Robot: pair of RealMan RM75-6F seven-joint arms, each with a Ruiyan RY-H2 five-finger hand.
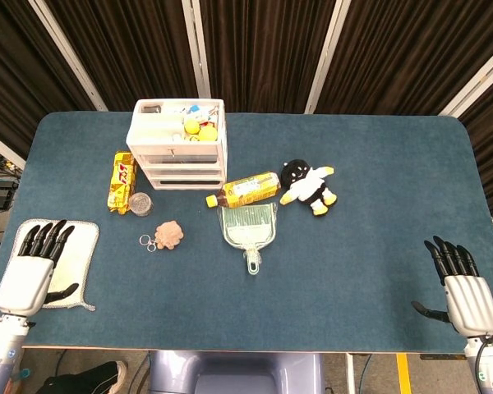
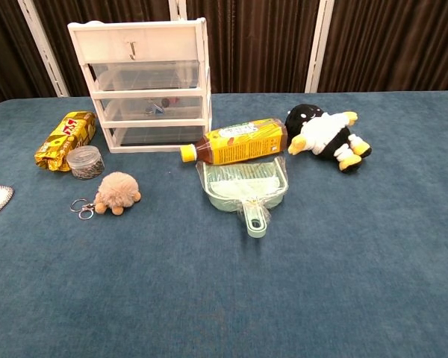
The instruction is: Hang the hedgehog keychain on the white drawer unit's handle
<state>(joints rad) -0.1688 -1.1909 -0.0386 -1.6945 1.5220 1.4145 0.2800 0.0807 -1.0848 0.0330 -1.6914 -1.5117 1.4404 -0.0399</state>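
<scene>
Hedgehog keychain (image 2: 117,192): lies on the blue counter (image 2: 321,283), untouched, in front of the drawer unit and well apart from both hands.
Key rings (image 2: 81,208): attached on the keychain's left side in the chest view, flat on the counter.
White drawer unit (image 2: 143,83): upright at the back left of the counter, with clear drawers below a white top drawer.
Handle (image 2: 132,50): small hook on the front of the top drawer; nothing hangs on it.
Left hand (image 1: 34,271): at the near left edge, fingers spread and holding nothing, over a white cloth (image 1: 78,250); seen in the head view only.
Right hand (image 1: 460,289): at the near right edge, fingers apart, holding nothing; seen in the head view only.
Yellow snack pack (image 2: 63,139): left of the drawer unit, with a small round jar (image 2: 84,162) just in front of it.
Tea bottle (image 2: 235,142): on its side right of the unit, cap toward the unit.
Green dustpan (image 2: 245,188): just in front of the bottle, handle toward the near edge.
Plush toy (image 2: 325,136): black and white, right of the bottle.
</scene>
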